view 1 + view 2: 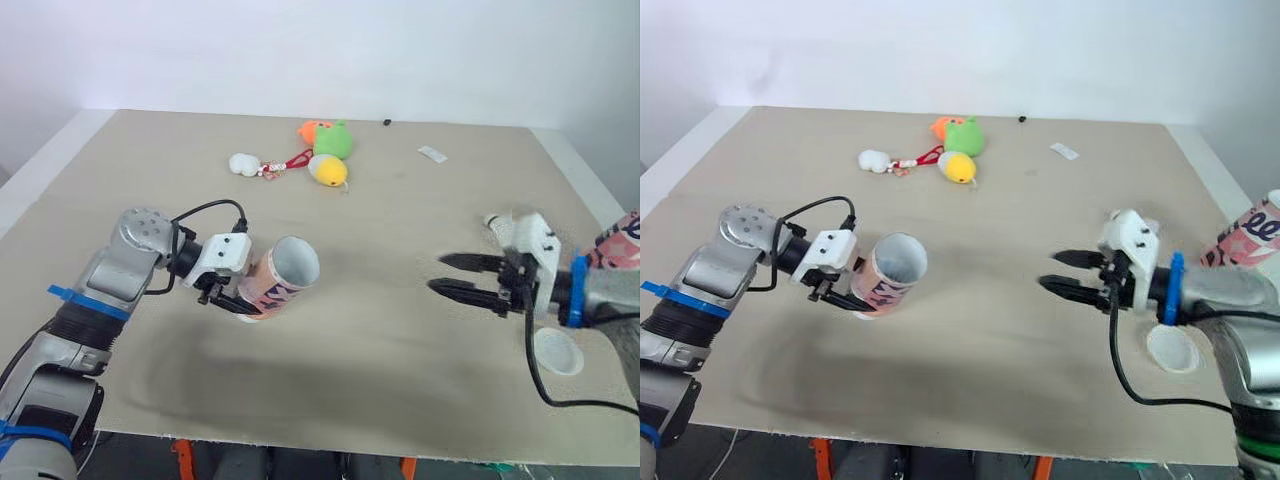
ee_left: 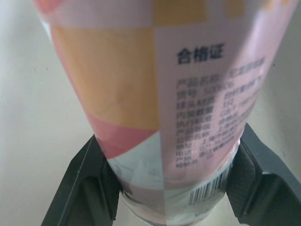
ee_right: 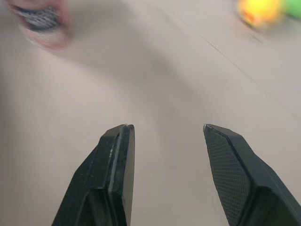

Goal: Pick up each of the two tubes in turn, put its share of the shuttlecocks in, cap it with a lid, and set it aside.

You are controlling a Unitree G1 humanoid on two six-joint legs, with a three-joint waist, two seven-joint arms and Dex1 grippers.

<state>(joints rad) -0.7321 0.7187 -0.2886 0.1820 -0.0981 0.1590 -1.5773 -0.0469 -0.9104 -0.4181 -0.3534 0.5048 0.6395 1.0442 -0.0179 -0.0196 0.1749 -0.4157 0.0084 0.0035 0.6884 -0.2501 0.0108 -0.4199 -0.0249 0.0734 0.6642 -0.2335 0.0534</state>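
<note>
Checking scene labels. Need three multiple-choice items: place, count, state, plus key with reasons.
1. Where is the white lid? A) capping a tube B) on the table near its right edge C) on the floor
2. How many tubes are in view? A) one B) two C) three
3. Right tool state? A) shut on the lid B) shut on a tube C) open, empty

1 B, it lies flat there. 2 B, held tube in the left tool, second tube at the right edge. 3 C, fingers spread, nothing between.
</note>
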